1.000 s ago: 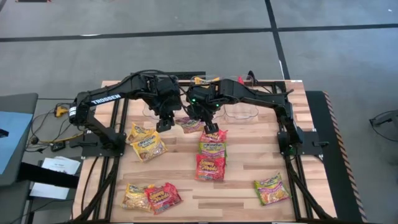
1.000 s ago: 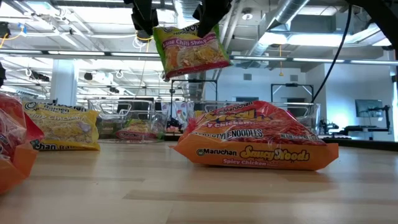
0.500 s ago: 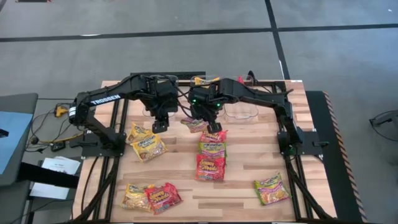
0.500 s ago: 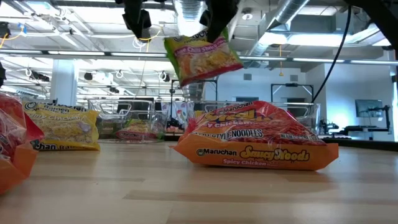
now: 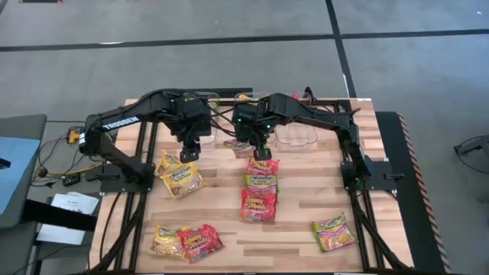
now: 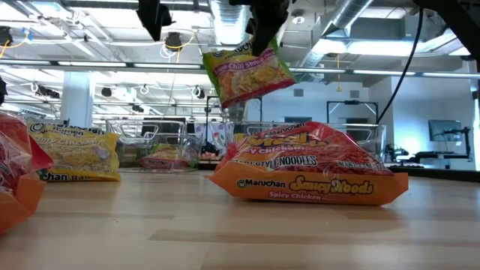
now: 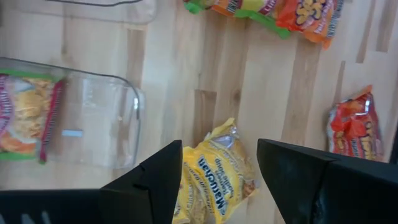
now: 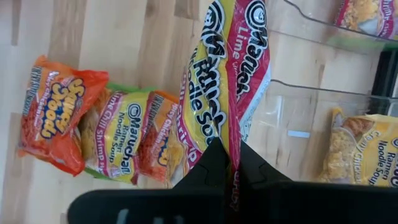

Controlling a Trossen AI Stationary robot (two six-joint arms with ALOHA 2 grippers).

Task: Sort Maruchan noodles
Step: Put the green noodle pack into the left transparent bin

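My right gripper [image 5: 257,150] is shut on a Lime Chili Shrimp noodle packet [image 6: 251,71], green, yellow and pink, high above the table in front of the clear bins; the packet also shows in the right wrist view [image 8: 227,81]. My left gripper [image 5: 187,153] is open and empty, above a yellow packet [image 7: 217,171] that lies flat on the table. A pile of red, orange and green packets [image 5: 260,191] lies at the table's middle. More packets lie near the front left [image 5: 183,242] and front right [image 5: 333,231]. My right gripper pinches the packet's end seam [image 8: 231,149] between its two fingers. The fingers come from above, pointing down [image 6: 264,34]. The packet hangs below them, tilted, lifted clear of the table and of the pile.
Clear plastic bins stand along the far side [image 5: 298,136]. One holds a green-edged packet [image 7: 25,115], another a yellow creamy chicken packet [image 8: 360,149]. Two yellow packets [image 5: 177,174] lie at the left. Bare wood shows at the front middle [image 5: 260,244].
My right gripper has gone a little to the right with the hanging packet, which has tipped a little more. My left gripper has drawn away from the packet toward the table's left edge.
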